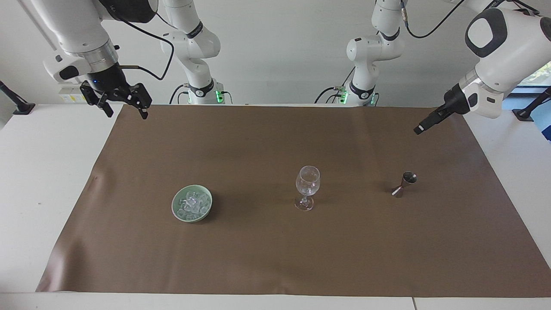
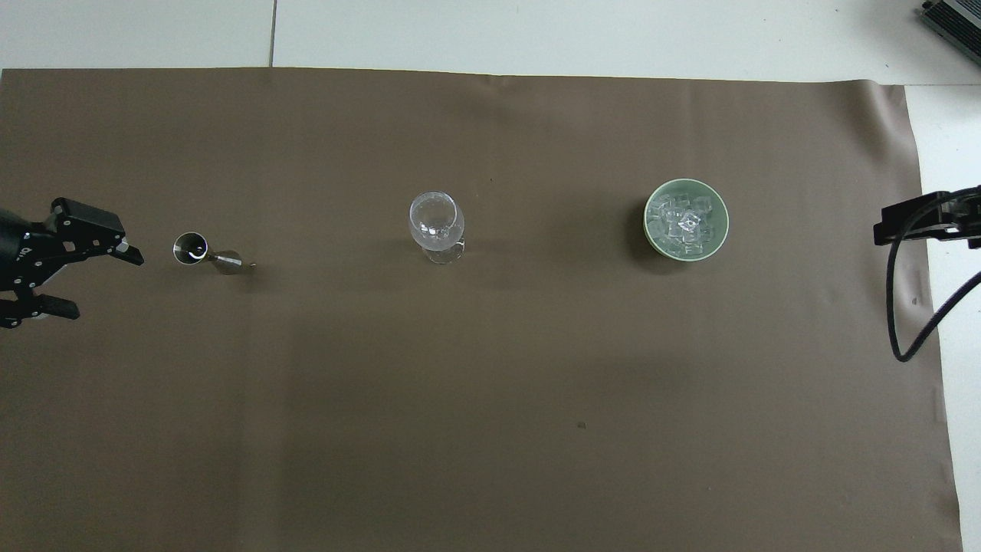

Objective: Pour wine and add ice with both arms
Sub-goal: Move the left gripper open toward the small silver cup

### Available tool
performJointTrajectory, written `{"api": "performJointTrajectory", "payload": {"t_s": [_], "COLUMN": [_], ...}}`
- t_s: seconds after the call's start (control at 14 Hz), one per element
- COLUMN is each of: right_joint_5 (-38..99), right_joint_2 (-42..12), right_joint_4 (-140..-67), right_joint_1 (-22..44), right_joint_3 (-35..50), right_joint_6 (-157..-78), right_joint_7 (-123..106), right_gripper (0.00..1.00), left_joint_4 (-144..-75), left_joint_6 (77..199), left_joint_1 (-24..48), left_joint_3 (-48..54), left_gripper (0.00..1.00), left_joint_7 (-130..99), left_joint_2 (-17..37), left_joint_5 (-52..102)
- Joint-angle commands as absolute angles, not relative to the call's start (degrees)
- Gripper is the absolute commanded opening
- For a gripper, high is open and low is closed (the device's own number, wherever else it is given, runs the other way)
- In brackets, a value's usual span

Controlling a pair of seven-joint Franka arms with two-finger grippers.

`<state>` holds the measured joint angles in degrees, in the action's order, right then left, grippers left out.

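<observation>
1. The right gripper point(image 1: 125, 110) hangs over the edge of the brown mat point(image 1: 275, 258) at the right arm's end, roughly in line with the bowl. Its fingers are spread wide and hold nothing. This arm waits.
2. The pale green bowl point(image 1: 175, 206) stands on the mat toward the right arm's end. The ice point(image 1: 192, 203), a heap of small clear chunks, lies inside it. Bare mat surrounds the bowl on every side, with a wide strip between it and the mat's outer edge.
3. The wine glass point(image 1: 307, 187) stands upright near the middle of the mat, well apart from the bowl and from the jigger. A few bright glints show in its bowl.
4. The metal jigger point(image 1: 403, 184) stands toward the left arm's end, roughly in line with the glass and the bowl. Open mat lies between it and the mat's end edge.
5. The left gripper point(image 2: 73, 276) is over the mat near the left arm's end, above ground closer to the robots than the jigger in the facing view. Its fingers are spread apart in the overhead view, and nothing is between them.
6. White table point(image 1: 43, 172) borders the mat at both ends and along the edge farthest from the robots.
</observation>
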<state>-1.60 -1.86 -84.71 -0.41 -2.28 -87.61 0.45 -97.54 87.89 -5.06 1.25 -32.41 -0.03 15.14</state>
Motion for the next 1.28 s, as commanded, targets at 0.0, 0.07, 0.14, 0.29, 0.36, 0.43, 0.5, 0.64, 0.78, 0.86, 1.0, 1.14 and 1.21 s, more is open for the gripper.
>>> {"api": "performJointTrajectory", "payload": {"t_s": [0.0, 0.07, 0.14, 0.29, 0.36, 0.43, 0.5, 0.64, 0.78, 0.86, 1.0, 1.14, 1.21], "right_joint_5": [-0.88, -0.88, -0.88, -0.88, -0.88, -0.88, -0.88, -0.88, -0.88, -0.88, -0.88, -0.88, -0.88], "right_joint_2": [-0.97, -0.97, -0.97, -0.97, -0.97, -0.97, -0.97, -0.97, -0.97, -0.97, -0.97, -0.97, -0.97], "right_joint_4": [-85.78, -85.78, -85.78, -85.78, -85.78, -85.78, -85.78, -85.78, -85.78, -85.78, -85.78, -85.78, -85.78], "right_joint_1": [-0.62, -0.62, -0.62, -0.62, -0.62, -0.62, -0.62, -0.62, -0.62, -0.62, -0.62, -0.62, -0.62], "right_joint_3": [-2.37, -2.37, -2.37, -2.37, -2.37, -2.37, -2.37, -2.37, -2.37, -2.37, -2.37, -2.37, -2.37], "right_joint_6": [-87.89, -87.89, -87.89, -87.89, -87.89, -87.89, -87.89, -87.89, -87.89, -87.89, -87.89, -87.89, -87.89], "right_joint_7": [-0.88, -0.88, -0.88, -0.88, -0.88, -0.88, -0.88, -0.88, -0.88, -0.88, -0.88, -0.88, -0.88], "right_gripper": [1.0, 1.0, 1.0, 1.0, 1.0, 1.0, 1.0, 1.0, 1.0, 1.0, 1.0, 1.0, 1.0], "left_joint_4": [-99.84, -100.45, -102.11, -103.71, -103.8, -104.15, -104.32, -104.41, -104.5, -104.41, -104.41, -104.41, -104.5], "left_joint_6": [88.42, 88.24, 89.2, 90.7, 90.88, 91.23, 91.4, 90.71, 90.7, 90.53, 89.92, 89.82, 89.91], "left_joint_1": [-7.03, -7.47, -9.04, -10.19, -10.46, -11.59, -12.47, -13.79, -15.12, -15.38, -18.44, -20.2, -21.43], "left_joint_3": [1.49, 1.49, 1.49, 1.41, 1.41, 1.49, 1.49, 1.49, 1.49, 1.49, 1.49, 1.49, 1.49], "left_gripper": [1.0, 1.0, 1.0, 1.0, 1.0, 1.0, 1.0, 1.0, 1.0, 1.0, 1.0, 1.0, 1.0], "left_joint_7": [-40.22, -44.26, -47.52, -49.21, -50.96, -53.67, -54.57, -54.75, -54.67, -54.75, -54.58, -54.58, -54.58], "left_joint_2": [-0.09, 0.09, 0.26, -0.17, 0.09, 0.35, 0.87, 3.41, 5.09, 5.88, 8.42, 10.1, 10.89], "left_joint_5": [19.58, 20.73, 22.31, 24.52, 24.87, 26.09, 27.93, 31.62, 34.09, 35.41, 38.05, 40.68, 42.61]}}
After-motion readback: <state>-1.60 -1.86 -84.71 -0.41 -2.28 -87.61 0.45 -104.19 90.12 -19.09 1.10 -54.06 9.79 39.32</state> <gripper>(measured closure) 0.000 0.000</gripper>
